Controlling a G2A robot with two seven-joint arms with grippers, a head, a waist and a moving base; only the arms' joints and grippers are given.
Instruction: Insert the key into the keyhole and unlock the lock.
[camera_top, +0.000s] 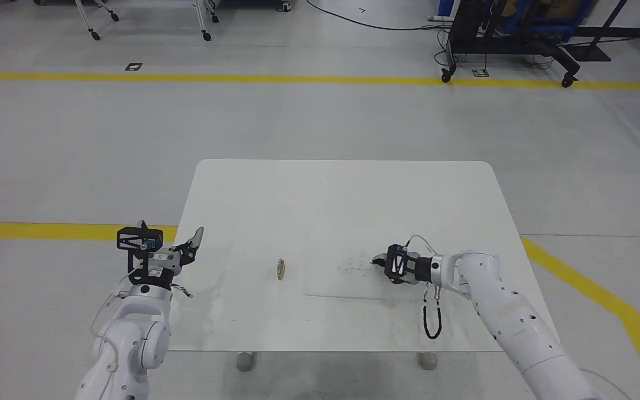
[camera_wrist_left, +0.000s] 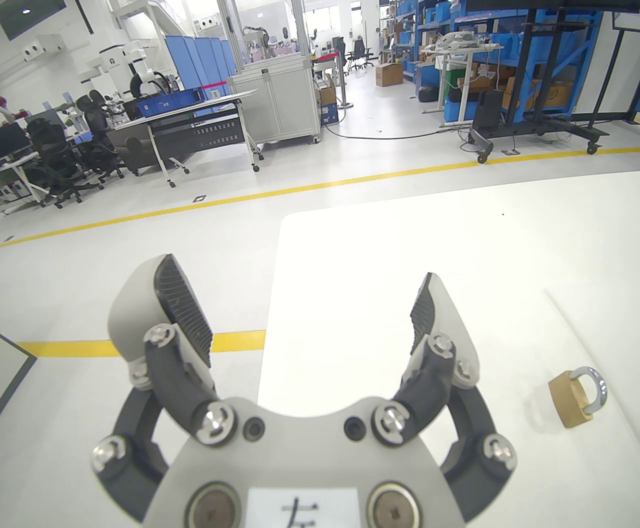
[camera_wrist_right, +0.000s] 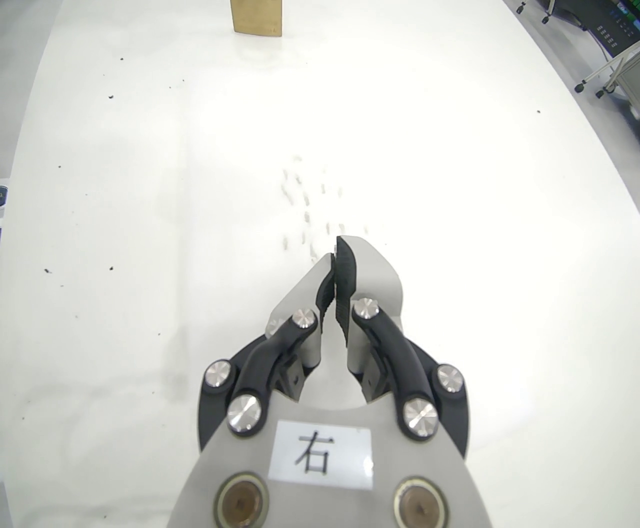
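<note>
Inspecting the white table (camera_top: 340, 190) (camera_wrist_left: 400, 250) (camera_wrist_right: 450, 150): one brass lock (camera_top: 282, 268) (camera_wrist_left: 575, 397) (camera_wrist_right: 256, 17) with a silver shackle rests on the surface. It sits toward the near edge and roughly midway between the two arms, well apart from both.

Left tool (camera_top: 190, 245) (camera_wrist_left: 300, 290): positioned at the table's left edge, partly over the floor. Its jaws are spread wide with nothing between them, and the ribbed pads (camera_wrist_left: 182, 305) are exposed. The lock lies off to its side, out of contact.

Right tool (camera_top: 383, 262) (camera_wrist_right: 334, 255): held low over the table on the right-hand side, pointing toward the lock, with a stretch of bare surface between them. The fingers (camera_wrist_right: 347, 272) are pressed together at the tips. Whether something thin is pinched between the pads cannot be determined, as the contact line is too narrow to read.

Surface condition: a cluster of small scuff marks (camera_wrist_right: 307, 200) lies on the table just ahead of the right tool's tips. Scattered dark specks (camera_wrist_right: 111, 96) are noted elsewhere on the surface.

Surroundings: a yellow line (camera_top: 300, 78) runs across the floor beyond the far edge of the table.

Lock status: the brass body is resting on the table. Neither tool is in contact with it.
</note>
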